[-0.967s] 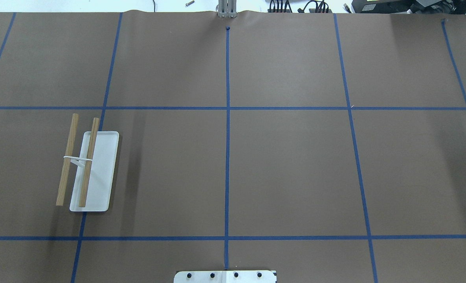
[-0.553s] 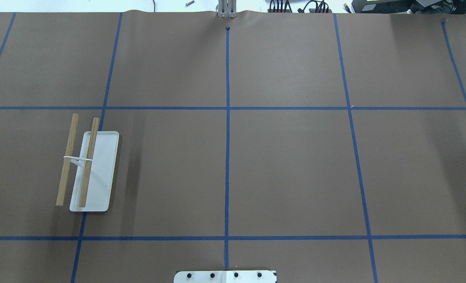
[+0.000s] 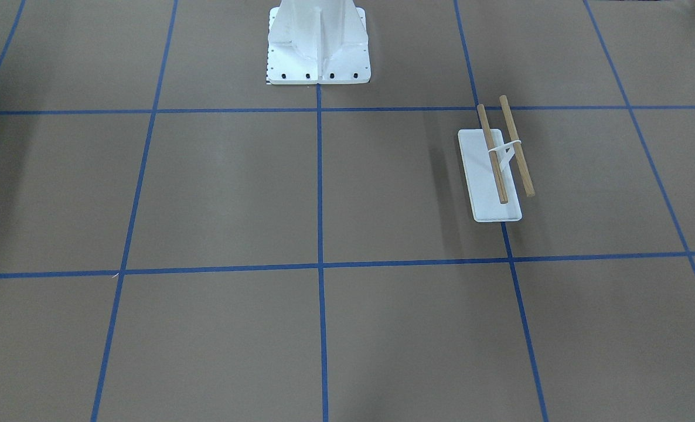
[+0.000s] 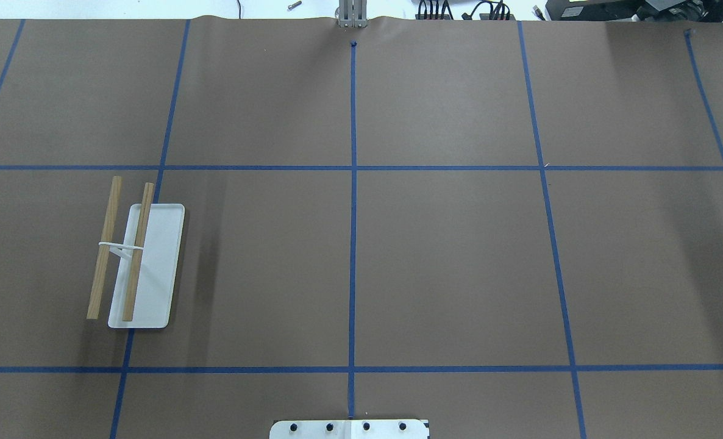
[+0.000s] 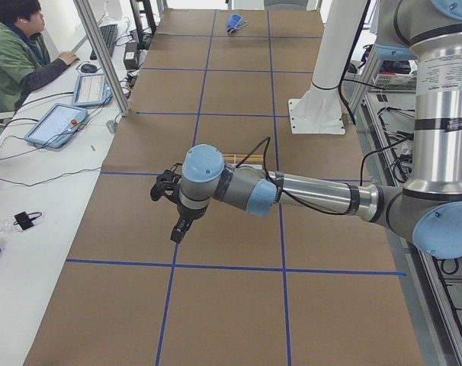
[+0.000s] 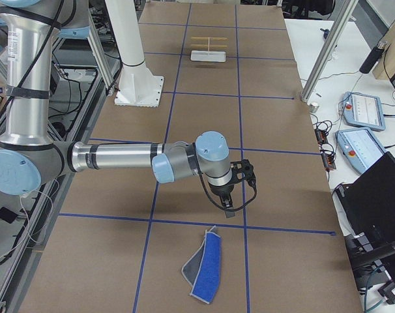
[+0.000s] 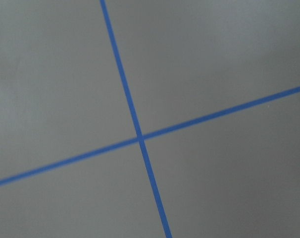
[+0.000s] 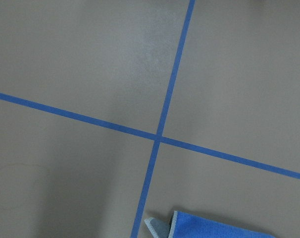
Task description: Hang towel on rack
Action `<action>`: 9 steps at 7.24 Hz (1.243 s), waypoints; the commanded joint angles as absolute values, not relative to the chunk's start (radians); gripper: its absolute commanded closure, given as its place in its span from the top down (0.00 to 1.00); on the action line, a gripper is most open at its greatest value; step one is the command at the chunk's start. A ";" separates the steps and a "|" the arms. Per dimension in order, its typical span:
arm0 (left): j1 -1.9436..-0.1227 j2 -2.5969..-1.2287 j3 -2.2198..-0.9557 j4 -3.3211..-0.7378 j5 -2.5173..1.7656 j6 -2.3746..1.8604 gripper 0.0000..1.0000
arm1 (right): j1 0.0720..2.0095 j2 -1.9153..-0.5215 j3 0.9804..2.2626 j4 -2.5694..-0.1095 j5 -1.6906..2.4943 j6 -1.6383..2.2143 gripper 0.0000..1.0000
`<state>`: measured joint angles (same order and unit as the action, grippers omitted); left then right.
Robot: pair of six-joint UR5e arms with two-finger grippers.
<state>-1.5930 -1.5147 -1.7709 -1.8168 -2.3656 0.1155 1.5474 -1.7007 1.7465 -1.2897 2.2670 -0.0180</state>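
Towel (image 6: 203, 274): folded, well apart from rack (image 4: 157, 274). Risks pinching one layer only, then dropping on long carry. Cannot tell right gripper (image 6: 227, 207) opening.

Brown paper (image 4: 459, 262) covers the table, gridded with blue tape (image 4: 353, 244). One tape crossing (image 7: 140, 138) sits straight under the left gripper (image 5: 178, 235), another (image 8: 158, 137) under the right gripper (image 6: 229, 210). The white bolted pedestal (image 3: 318, 41) is between the two grippers, back on the robot's side. Outward of the left gripper, off the table edge: aluminium post (image 5: 101, 53), two tablets (image 5: 57, 124), a mouse (image 5: 88, 68), and a person in green (image 5: 17, 53) seated at the bench. Outward of the right gripper: the same post (image 6: 324, 55), the same two tablets, and a black laptop (image 6: 380, 195). Cables (image 4: 459, 11) lie along the far edge, well away from both.
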 commanded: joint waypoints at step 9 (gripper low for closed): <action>-1.594 -1.502 -1.767 -1.908 -2.367 0.110 0.99 | 1.269 -1.695 1.411 -0.940 2.093 -0.014 1.00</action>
<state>-1.5938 -1.5018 -1.7694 -1.9082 -2.3669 0.1104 1.3109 -1.6992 1.4172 -0.9426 2.1591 -0.0138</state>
